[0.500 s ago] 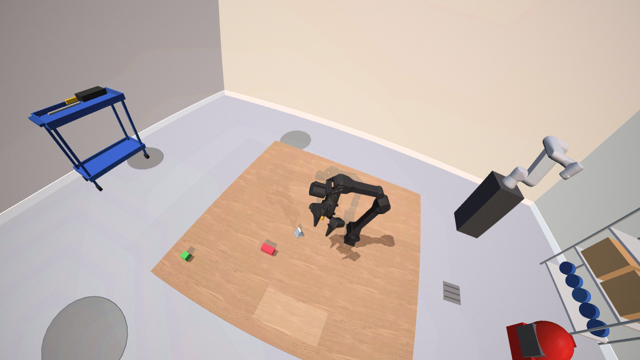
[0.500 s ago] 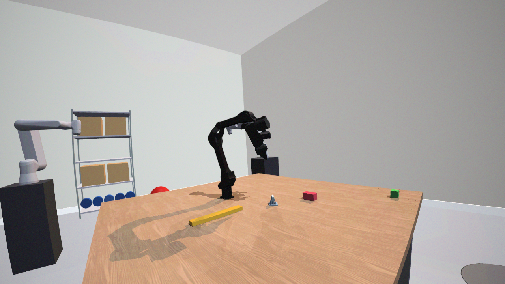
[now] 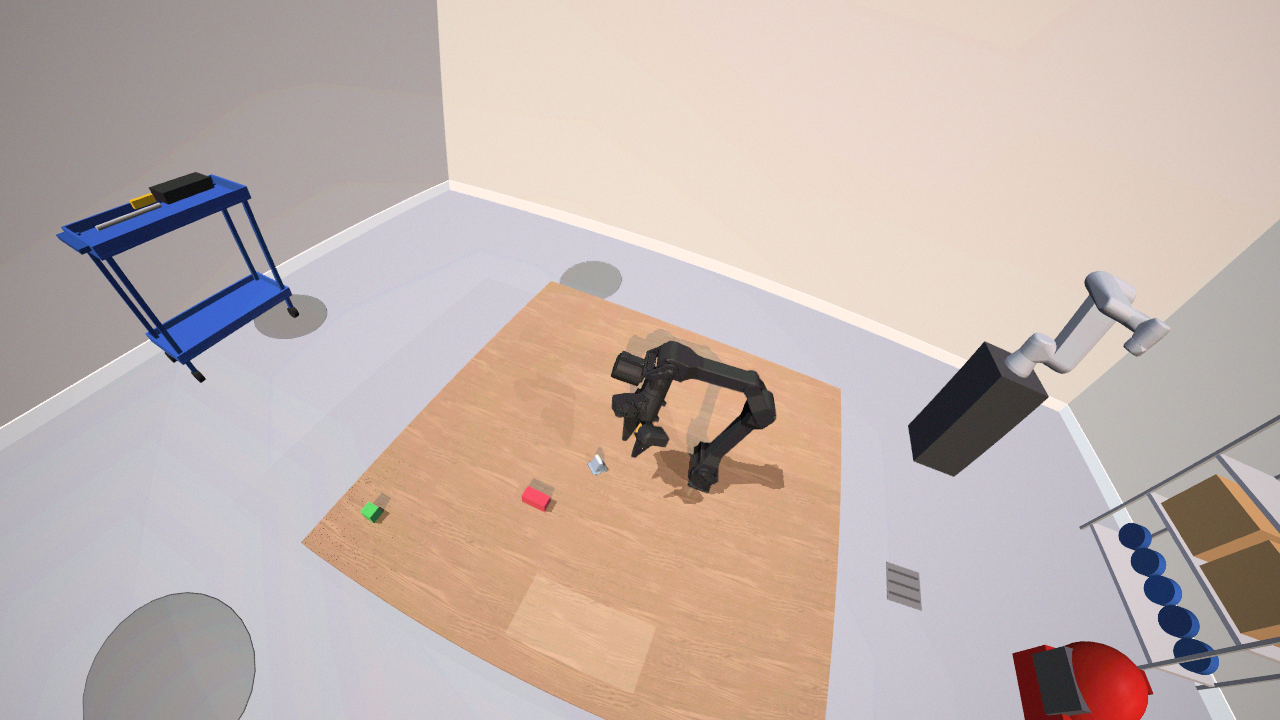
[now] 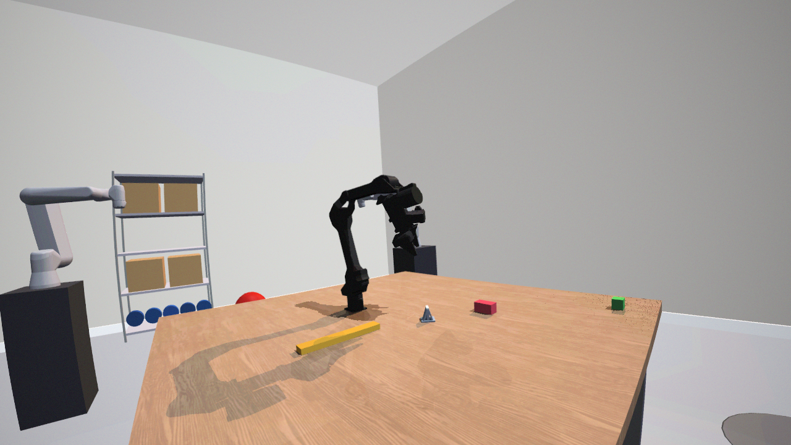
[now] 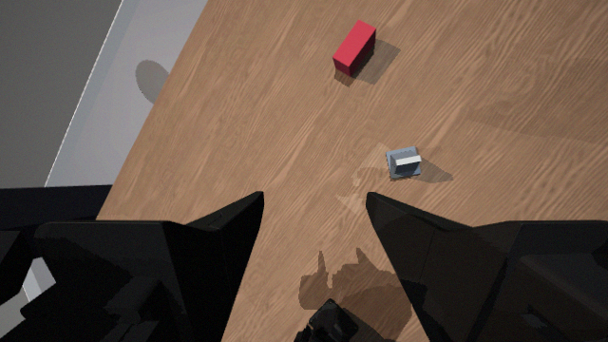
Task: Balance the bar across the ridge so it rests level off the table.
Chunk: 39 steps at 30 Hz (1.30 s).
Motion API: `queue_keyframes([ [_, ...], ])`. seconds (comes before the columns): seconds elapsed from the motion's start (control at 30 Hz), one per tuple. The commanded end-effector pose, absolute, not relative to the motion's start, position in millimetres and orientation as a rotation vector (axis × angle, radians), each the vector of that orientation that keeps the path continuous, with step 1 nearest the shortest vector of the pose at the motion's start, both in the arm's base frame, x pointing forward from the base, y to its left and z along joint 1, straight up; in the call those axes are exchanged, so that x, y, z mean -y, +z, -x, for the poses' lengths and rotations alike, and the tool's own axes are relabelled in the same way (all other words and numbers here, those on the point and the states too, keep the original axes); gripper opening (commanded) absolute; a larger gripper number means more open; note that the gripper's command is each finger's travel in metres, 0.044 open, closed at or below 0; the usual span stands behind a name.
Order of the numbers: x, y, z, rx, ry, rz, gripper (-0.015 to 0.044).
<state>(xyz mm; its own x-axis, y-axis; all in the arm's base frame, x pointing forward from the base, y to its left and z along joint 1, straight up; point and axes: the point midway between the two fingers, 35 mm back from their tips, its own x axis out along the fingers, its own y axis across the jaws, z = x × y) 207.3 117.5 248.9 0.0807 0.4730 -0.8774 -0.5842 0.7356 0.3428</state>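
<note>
The yellow bar (image 4: 338, 338) lies flat on the table (image 3: 716, 582) (image 4: 497, 381), beside the ridge and apart from it. In the top view the arm hides nearly all of it, and it is not in the wrist view. The small grey ridge (image 3: 597, 465) (image 4: 426, 315) (image 5: 405, 166) stands upright on the table with nothing on it. My gripper (image 3: 631, 445) (image 4: 414, 251) (image 5: 315, 199) is open and empty, high above the table. In the wrist view the ridge shows just beyond the right fingertip.
A red block (image 3: 536, 498) (image 4: 485, 307) (image 5: 355, 47) lies on the table on the ridge's other side from the bar. A green block (image 3: 371, 512) (image 4: 617, 303) sits farther out near a table corner. Carts, shelves and other arms stand off the table.
</note>
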Motion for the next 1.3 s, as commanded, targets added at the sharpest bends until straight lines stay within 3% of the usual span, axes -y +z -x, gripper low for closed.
queue_keyframes([
  [0.0, -100.0, 237.4, -223.0, -1.317, 0.656, 0.023, 0.0315],
  [0.63, -12.8, 202.1, -266.7, -1.41, 0.099, -0.351, 0.0315],
  [1.27, 87.6, 166.2, -272.9, -1.381, -0.459, -0.727, 0.0315],
])
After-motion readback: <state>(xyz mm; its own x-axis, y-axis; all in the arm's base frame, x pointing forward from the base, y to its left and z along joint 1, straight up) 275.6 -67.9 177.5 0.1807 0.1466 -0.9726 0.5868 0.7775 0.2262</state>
